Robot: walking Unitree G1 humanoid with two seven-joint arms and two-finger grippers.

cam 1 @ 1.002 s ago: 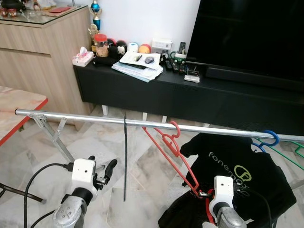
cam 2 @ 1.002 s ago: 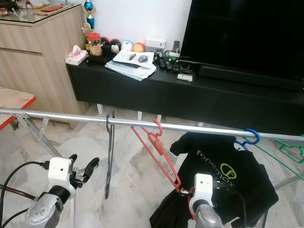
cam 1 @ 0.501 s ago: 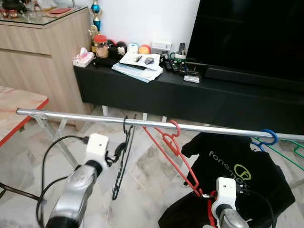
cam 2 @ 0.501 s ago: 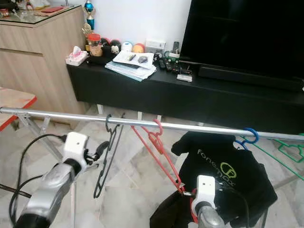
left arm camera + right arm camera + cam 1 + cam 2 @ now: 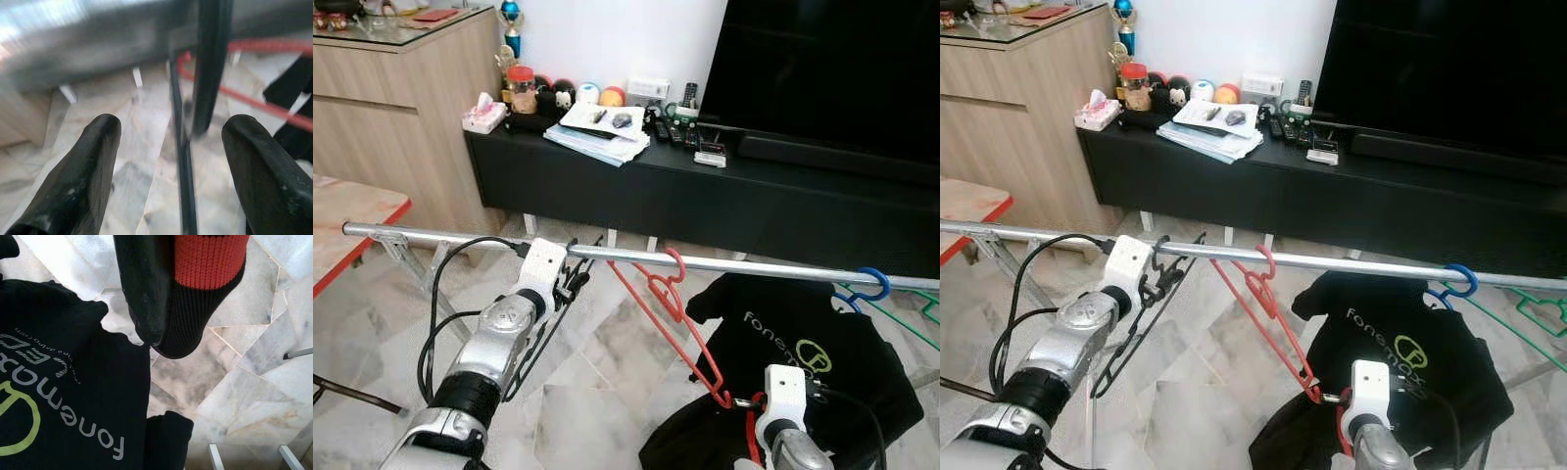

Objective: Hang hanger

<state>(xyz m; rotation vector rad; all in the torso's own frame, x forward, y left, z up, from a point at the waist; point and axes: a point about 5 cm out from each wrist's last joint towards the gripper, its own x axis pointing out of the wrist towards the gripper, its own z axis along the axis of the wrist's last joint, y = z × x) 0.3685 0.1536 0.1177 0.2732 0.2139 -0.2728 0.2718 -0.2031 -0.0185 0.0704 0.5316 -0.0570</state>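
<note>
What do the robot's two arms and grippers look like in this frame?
Both arms are silver metal with a white boxy wrist block. The left arm has a black band near its lower end and a loose black cable looping to its block. The left gripper has two long, rounded black fingers. The right gripper is next to a red-and-black knitted cloth.

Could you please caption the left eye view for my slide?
Left claw reaches the black hanger on the rail.
</note>
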